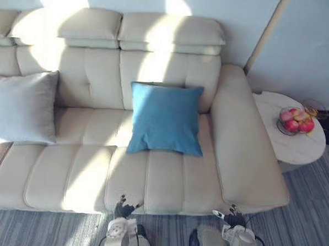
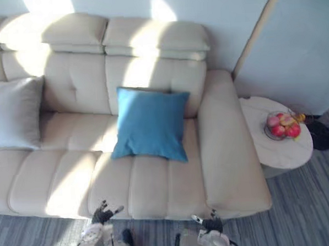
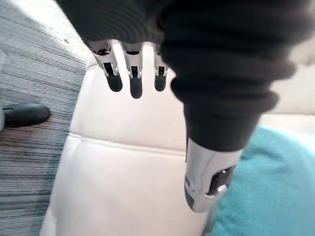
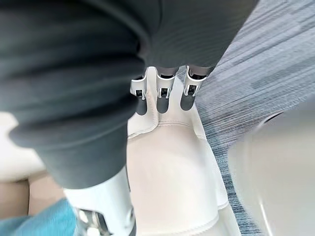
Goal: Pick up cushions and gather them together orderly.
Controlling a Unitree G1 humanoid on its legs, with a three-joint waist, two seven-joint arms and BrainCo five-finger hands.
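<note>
While both hands hang by the cream sofa's (image 1: 173, 180) front edge | left hand (image 1: 124, 209): fingers straight, apart, empty | right hand (image 1: 233, 214): likewise | blue cushion (image 1: 165, 118): leaning on backrest, right seat | grey cushion (image 1: 20, 107): far left, well apart

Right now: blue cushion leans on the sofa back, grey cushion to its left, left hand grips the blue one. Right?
No. The left hand is open and empty by the front edge of the sofa, apart from the blue cushion, per the left eye view. Rest holds.
</note>
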